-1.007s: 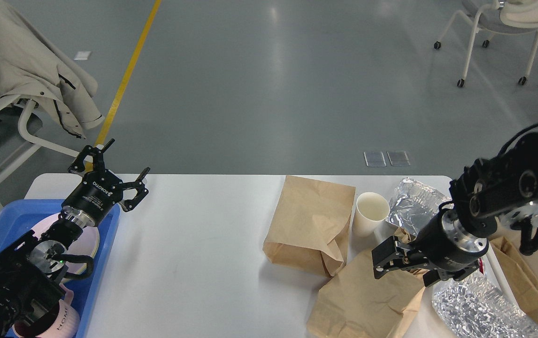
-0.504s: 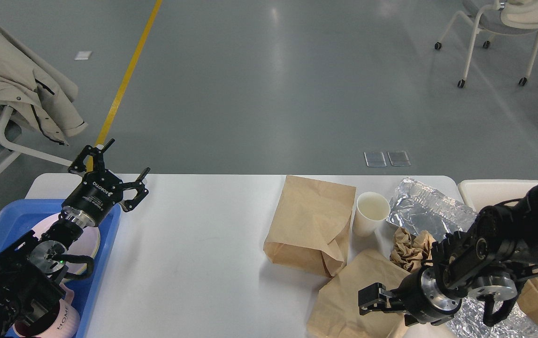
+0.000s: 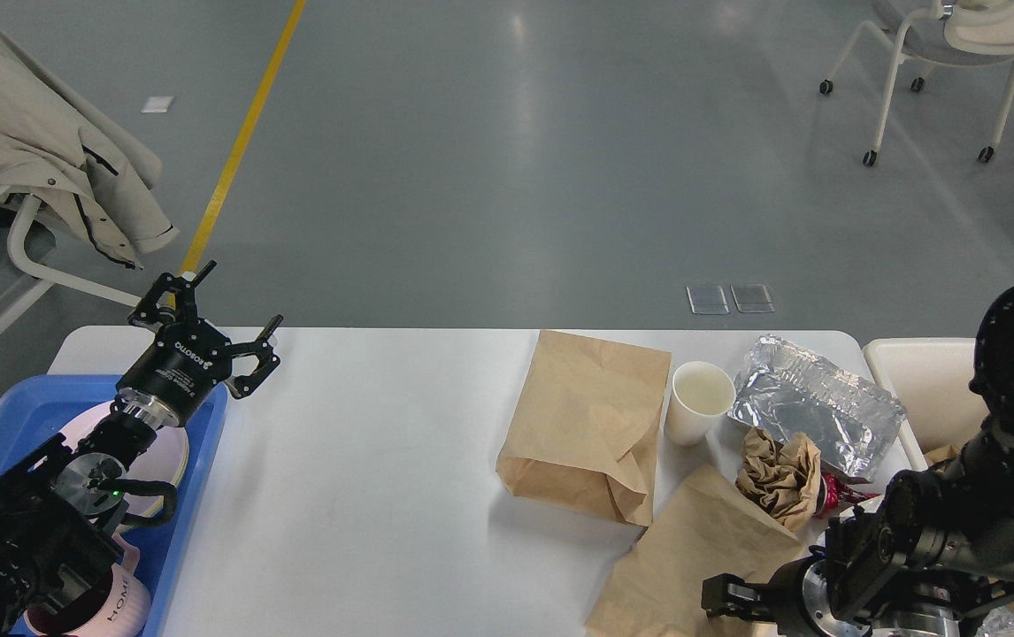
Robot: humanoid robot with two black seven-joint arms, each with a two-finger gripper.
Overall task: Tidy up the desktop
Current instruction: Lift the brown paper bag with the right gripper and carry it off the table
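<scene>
The white desktop point(image 3: 365, 478) carries a flat brown paper bag point(image 3: 587, 425), a second brown paper bag point(image 3: 693, 557) at the near edge, a white paper cup point(image 3: 697, 402), a foil container point(image 3: 812, 411), a crumpled wad of brown paper point(image 3: 777, 478) and a small red item point(image 3: 834, 495). My left gripper point(image 3: 244, 292) is open and empty above the desktop's far left corner. My right gripper point(image 3: 724, 602) is low at the near right edge, over the second bag. It looks dark and small, so I cannot tell whether it is open.
A blue tray point(image 3: 20, 407) on the left holds a pink plate point(image 3: 166, 442) and a pink mug point(image 3: 122, 606) under my left arm. A cream bin point(image 3: 923, 380) stands beside the desktop's right end. A chair with a coat point(image 3: 29, 150) stands far left, another chair point(image 3: 941, 53) far right.
My right arm has drawn back and down to the near right edge, uncovering the crumpled paper, the foil container and the bin. The left arm has not moved. The chair with the coat shifted.
</scene>
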